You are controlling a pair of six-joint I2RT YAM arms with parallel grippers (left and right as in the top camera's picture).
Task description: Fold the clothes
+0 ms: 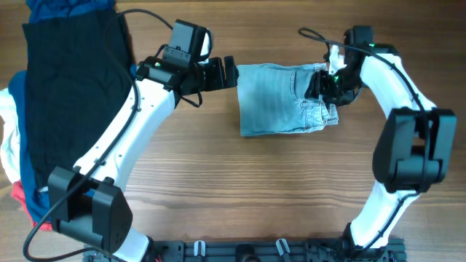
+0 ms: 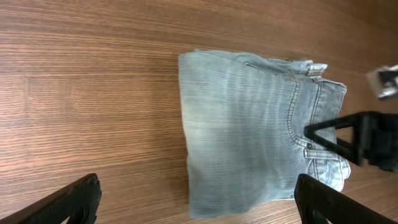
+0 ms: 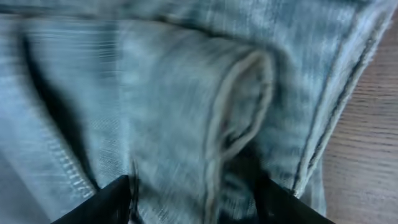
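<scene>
The light blue denim shorts point(image 1: 277, 102) lie folded into a rough square at the middle of the table, with the waistband and a pocket seam on the right side point(image 2: 298, 112). My left gripper point(image 1: 230, 73) is open and empty, just off the left edge of the shorts, with the fingers wide apart point(image 2: 199, 199). My right gripper point(image 1: 321, 84) is low on the right part of the shorts. Its fingers point(image 3: 193, 199) stand apart with a thick denim fold point(image 3: 236, 93) between and ahead of them. That view is blurred.
A large black garment point(image 1: 73, 87) lies at the far left over navy, white and red clothes point(image 1: 14, 175). Bare wooden table point(image 1: 255, 189) lies in front of the shorts. The arm bases stand at the front edge.
</scene>
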